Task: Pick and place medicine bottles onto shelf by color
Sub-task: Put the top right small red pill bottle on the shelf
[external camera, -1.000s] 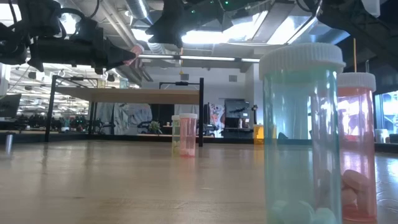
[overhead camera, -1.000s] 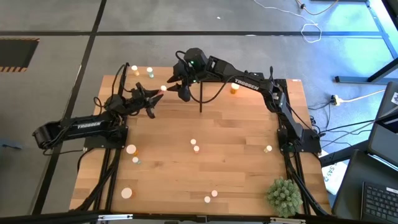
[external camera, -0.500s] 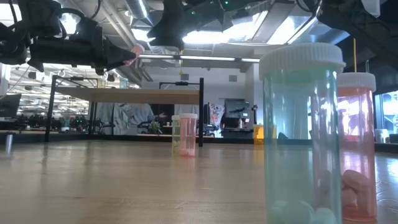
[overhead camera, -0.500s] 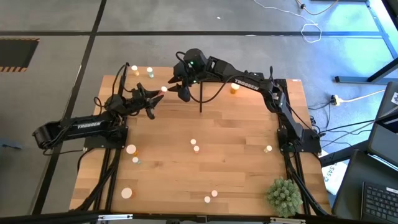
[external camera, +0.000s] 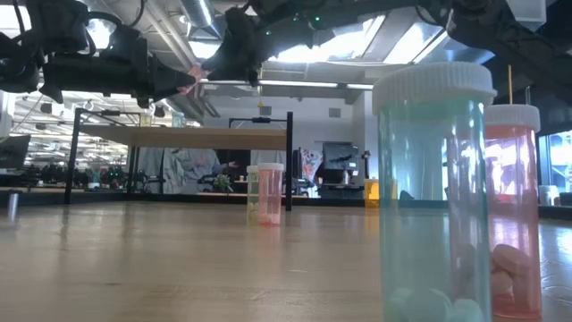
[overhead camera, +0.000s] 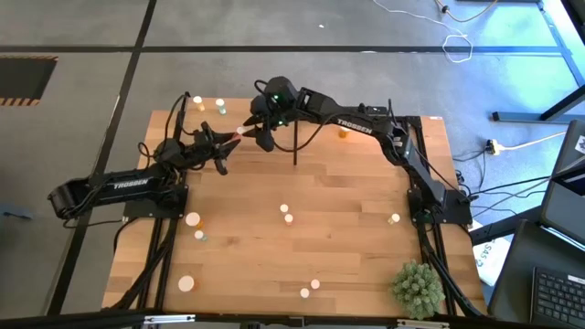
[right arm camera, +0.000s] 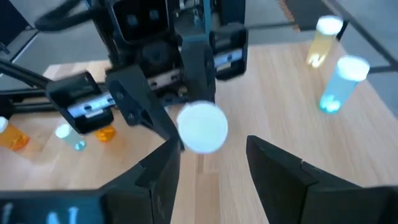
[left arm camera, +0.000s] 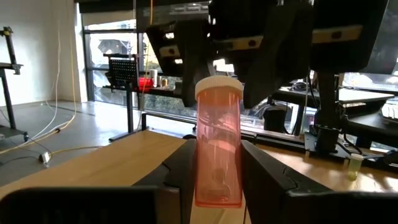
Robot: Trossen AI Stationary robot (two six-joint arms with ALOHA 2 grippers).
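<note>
My left gripper point(overhead camera: 225, 148) is shut on a reddish medicine bottle point(left arm camera: 217, 143) with a white cap point(right arm camera: 202, 127), held high above the table's far left part. My right gripper point(overhead camera: 259, 129) stands open just beyond the cap, one finger to each side of it, touching nothing that I can see. The shelf point(external camera: 179, 137), a light wooden platform on black posts, stands at the table's far side. Several other small bottles point(overhead camera: 286, 213) stand on their bases about the tabletop. My left gripper pinches the lower body of the reddish bottle point(left arm camera: 217, 183) between its two fingers, which lie along the bottle. They reach out nearly level toward the table's far right. The bottle is lifted clear, its white cap pointing away from the gripper at my right gripper.
A pale green bottle point(external camera: 433, 192) and a reddish one point(external camera: 514, 210) stand close to the low camera. An orange bottle point(overhead camera: 344, 133) stands under the right arm. Two bottles point(overhead camera: 220, 106) stand at the far left. A spiky green plant ball point(overhead camera: 418, 286) sits at the near right corner.
My right gripper has come down a little and toward the table's left, closer to the cap of the bottle in my left gripper. The left gripper and its bottle have kept still.
</note>
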